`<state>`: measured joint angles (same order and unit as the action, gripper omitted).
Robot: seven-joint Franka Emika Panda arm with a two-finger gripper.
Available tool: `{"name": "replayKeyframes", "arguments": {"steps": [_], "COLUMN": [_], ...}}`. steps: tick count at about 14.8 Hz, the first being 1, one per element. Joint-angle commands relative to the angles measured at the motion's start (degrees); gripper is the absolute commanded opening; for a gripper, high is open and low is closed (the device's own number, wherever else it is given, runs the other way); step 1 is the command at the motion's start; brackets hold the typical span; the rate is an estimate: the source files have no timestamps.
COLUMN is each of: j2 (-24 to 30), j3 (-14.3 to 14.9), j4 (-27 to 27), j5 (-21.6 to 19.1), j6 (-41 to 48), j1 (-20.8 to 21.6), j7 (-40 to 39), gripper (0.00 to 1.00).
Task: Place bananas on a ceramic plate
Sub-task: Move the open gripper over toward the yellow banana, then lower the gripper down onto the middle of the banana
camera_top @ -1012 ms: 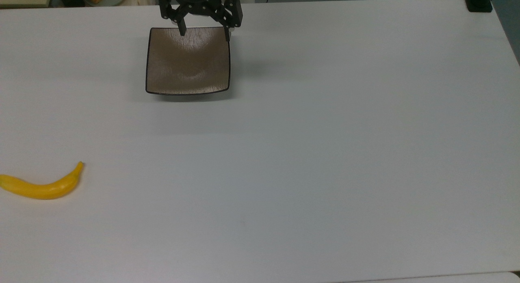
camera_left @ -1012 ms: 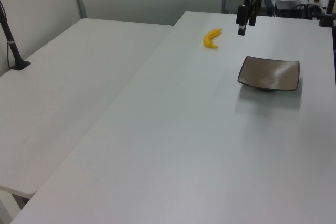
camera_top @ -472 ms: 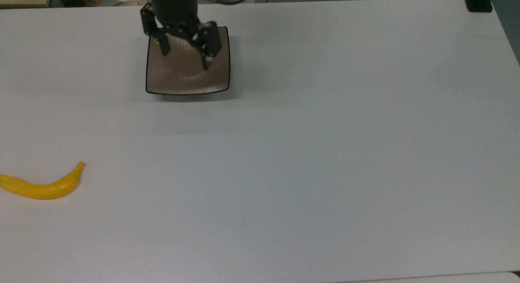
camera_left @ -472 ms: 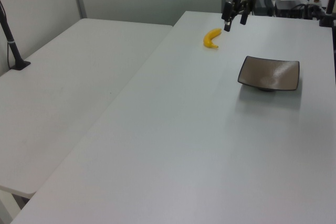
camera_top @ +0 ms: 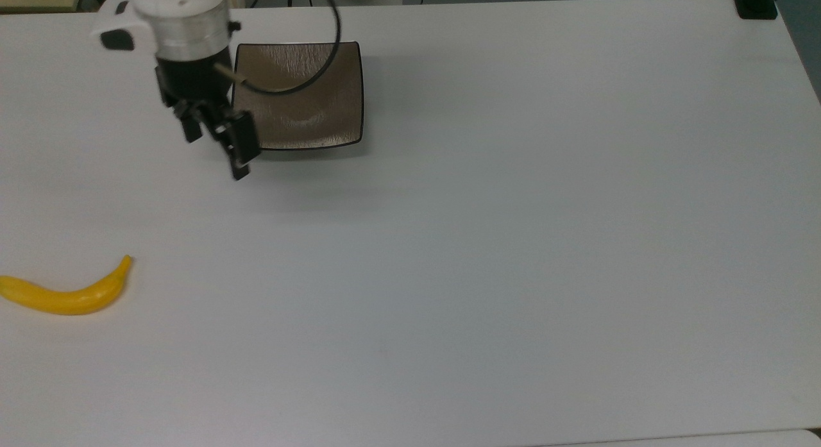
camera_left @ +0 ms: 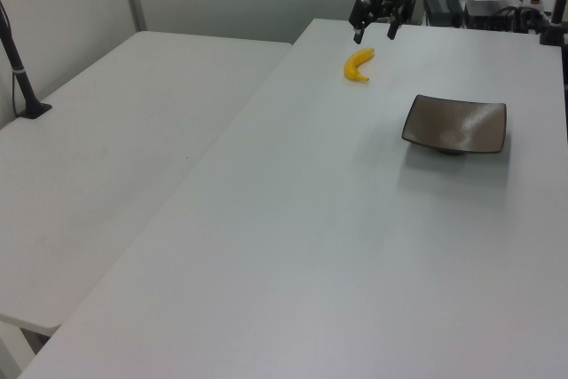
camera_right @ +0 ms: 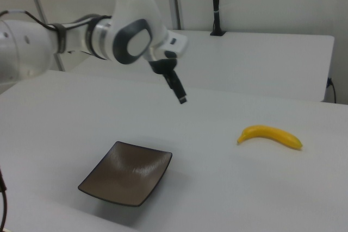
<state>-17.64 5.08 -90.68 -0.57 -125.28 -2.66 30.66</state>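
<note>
The bananas are one yellow curved banana (camera_top: 64,294) lying flat at the top view's left edge, well apart from the ceramic plate (camera_top: 301,94). That square brown plate sits bare near the table's far side. My gripper (camera_top: 215,156) hangs in the air off the plate's near left corner, open with nothing between its fingers. In the left view the gripper (camera_left: 373,35) hovers just beyond the banana (camera_left: 358,64), with the plate (camera_left: 455,123) to the right. In the right view the gripper (camera_right: 181,95) is above the table between the plate (camera_right: 126,172) and the banana (camera_right: 270,135).
A black clamp (camera_top: 757,4) stands at the top view's far right corner. A second white table (camera_left: 106,148) adjoins on the left view's left, with a black post (camera_left: 19,73) on it. Equipment clutters the far end beyond the arm.
The gripper has swung from above the plate's far edge to the top view's left and nearer, off the plate and toward the banana. Its fingers stayed open. Banana and plate have not moved.
</note>
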Motion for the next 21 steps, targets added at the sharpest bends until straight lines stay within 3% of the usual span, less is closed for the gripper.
{"name": "replayKeyframes", "arguments": {"steps": [1,7,21], "j2": [-8.27,-17.07,-32.62], "j3": [2.47,4.85,8.63], "j4": [7.43,17.62,22.39], "j5": [1.1,1.19,2.85], "j6": [-5.4,-6.64,-29.39], "j1": [-1.91,-4.98,-6.92], "j7": [4.93,6.34,9.68], "gripper": [1.0,1.0,1.0]}}
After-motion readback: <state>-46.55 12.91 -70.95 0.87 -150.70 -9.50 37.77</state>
